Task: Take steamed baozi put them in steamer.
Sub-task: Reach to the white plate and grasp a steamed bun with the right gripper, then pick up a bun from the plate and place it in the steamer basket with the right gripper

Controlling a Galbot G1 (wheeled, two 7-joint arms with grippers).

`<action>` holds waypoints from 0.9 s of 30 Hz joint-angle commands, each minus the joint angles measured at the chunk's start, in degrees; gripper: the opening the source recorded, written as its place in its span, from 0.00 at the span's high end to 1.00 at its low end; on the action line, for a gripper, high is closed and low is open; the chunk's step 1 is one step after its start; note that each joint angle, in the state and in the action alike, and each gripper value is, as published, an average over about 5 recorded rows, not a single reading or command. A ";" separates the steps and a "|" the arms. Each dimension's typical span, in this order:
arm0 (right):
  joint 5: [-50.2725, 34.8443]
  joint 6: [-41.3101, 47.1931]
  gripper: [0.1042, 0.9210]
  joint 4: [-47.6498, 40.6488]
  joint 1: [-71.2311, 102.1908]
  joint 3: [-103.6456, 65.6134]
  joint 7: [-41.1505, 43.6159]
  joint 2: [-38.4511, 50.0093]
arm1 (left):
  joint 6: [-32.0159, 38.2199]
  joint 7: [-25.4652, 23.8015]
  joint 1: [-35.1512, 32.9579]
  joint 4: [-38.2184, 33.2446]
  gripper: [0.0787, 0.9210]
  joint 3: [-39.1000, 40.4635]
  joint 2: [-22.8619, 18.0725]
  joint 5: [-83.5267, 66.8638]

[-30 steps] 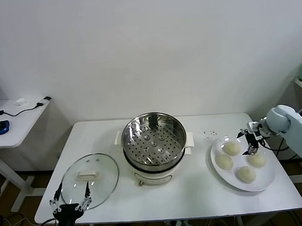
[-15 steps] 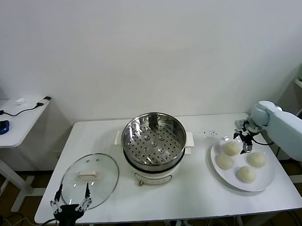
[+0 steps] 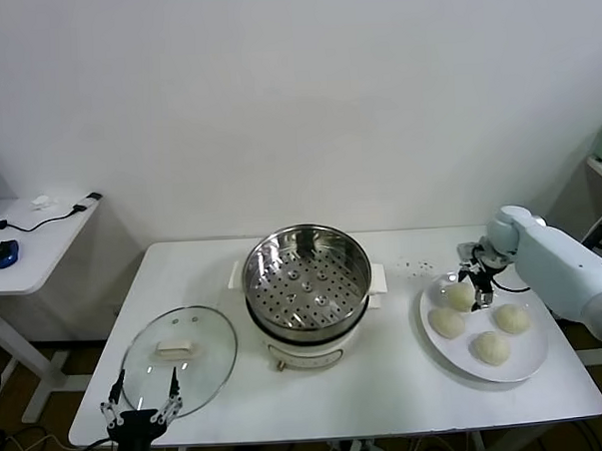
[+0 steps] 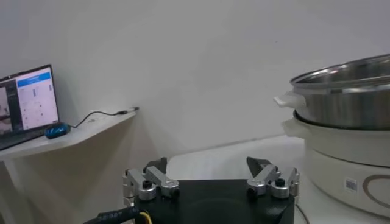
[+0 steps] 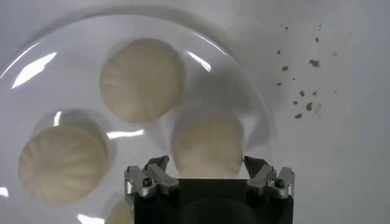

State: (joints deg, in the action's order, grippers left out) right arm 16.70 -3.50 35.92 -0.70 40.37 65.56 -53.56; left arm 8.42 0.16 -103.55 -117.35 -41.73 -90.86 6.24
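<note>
Several cream-white baozi lie on a white plate [image 3: 433, 345] at the table's right. My right gripper [image 3: 479, 288] is down over the back-left baozi [image 3: 458, 296]. In the right wrist view its fingers [image 5: 157, 164] stand on either side of that baozi [image 5: 207, 143], close to it but still open, and the bun rests on the plate [image 5: 244, 91]. Three more baozi [image 5: 142, 79] [image 5: 63, 163] lie beside it. The steel steamer [image 3: 266, 277] on its white pot stands mid-table with nothing in it. My left gripper [image 3: 141, 397] hangs open at the front left edge, and the left wrist view shows nothing between its tips [image 4: 210, 165].
A glass lid [image 3: 178, 349] with a white handle lies flat at the front left, just beyond the left gripper. Dark crumbs [image 3: 418, 267] dot the table behind the plate. A side table [image 3: 32, 247] with a blue mouse stands off to the left.
My right gripper moved left from the gap between the back buns onto the back-left baozi, and its fingers have drawn inward. The left arm has not moved.
</note>
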 commanded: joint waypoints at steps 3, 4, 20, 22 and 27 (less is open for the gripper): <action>0.79 -0.32 0.31 -1.70 0.26 -1.46 0.28 -1.21 | 0.08 0.07 -0.05 0.08 0.12 0.10 -0.14 0.10; 0.78 -0.38 0.33 -1.77 0.26 -1.60 0.36 -1.26 | 0.10 0.09 -0.06 0.09 0.12 0.10 -0.15 0.12; -9.23 -3.81 0.39 10.94 -11.94 12.22 3.90 4.49 | 1.03 0.45 -1.50 -0.16 0.12 -0.23 -0.02 -0.37; -12.62 -5.87 0.39 14.60 -18.71 18.30 4.50 4.70 | 1.10 0.48 -1.68 -0.23 0.12 -0.23 0.10 -0.43; -16.21 -14.87 0.39 21.23 -34.61 30.59 5.84 0.50 | 1.02 0.40 -2.06 -0.56 0.12 -0.17 0.24 -0.39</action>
State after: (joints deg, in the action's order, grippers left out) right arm 6.53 -13.01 49.90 -21.41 58.58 70.27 -52.95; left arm 9.42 0.54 -105.55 -117.92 -41.91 -90.67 5.88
